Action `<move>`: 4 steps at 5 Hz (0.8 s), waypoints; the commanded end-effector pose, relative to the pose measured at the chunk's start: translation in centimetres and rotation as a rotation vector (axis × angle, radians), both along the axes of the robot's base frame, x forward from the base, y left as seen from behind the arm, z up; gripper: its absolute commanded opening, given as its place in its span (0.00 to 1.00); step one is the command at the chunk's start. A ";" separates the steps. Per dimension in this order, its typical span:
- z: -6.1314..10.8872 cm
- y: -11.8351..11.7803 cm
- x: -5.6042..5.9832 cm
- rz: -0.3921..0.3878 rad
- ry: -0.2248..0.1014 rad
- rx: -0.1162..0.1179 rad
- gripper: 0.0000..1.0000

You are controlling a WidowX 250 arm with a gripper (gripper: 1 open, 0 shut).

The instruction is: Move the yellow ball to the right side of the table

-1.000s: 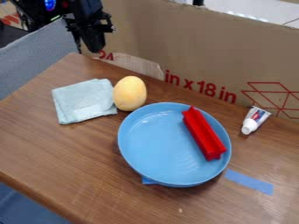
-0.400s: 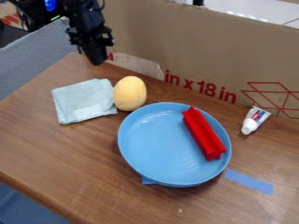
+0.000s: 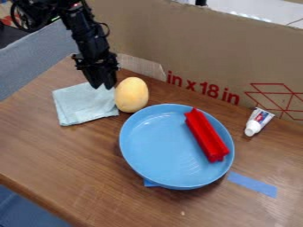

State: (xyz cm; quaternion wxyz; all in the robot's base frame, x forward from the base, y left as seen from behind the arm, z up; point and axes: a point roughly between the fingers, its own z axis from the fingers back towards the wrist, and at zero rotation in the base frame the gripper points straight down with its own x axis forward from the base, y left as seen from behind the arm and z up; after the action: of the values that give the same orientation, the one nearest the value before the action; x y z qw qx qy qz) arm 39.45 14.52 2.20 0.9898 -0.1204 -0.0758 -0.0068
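The yellow ball (image 3: 131,93) rests on the brown table (image 3: 48,164), left of centre, between a folded cloth and the blue plate. My dark gripper (image 3: 98,82) hangs just left of and slightly behind the ball, low over the cloth's far edge. Its fingers look parted and hold nothing, and it does not touch the ball.
A pale green folded cloth (image 3: 81,103) lies left of the ball. A blue plate (image 3: 160,151) with a red block (image 3: 207,134) on it sits in the middle. A small white tube (image 3: 256,121) lies at the right. A cardboard box wall (image 3: 225,49) lines the back. Blue tape (image 3: 254,186) marks the front.
The gripper has come down and forward from near the box wall to just beside the ball, and its fingers have spread. The ball has not moved.
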 end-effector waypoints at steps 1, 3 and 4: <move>2.4 0.3 -0.6 -0.010 -0.055 0.032 1.00; 1.6 -1.8 -2.3 -0.061 -0.059 0.052 1.00; -0.3 -2.2 -3.1 -0.075 -0.077 0.050 1.00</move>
State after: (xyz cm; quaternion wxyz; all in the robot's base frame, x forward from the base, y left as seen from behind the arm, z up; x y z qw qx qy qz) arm 35.64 11.81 -0.59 0.9893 -0.1158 -0.0765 -0.0442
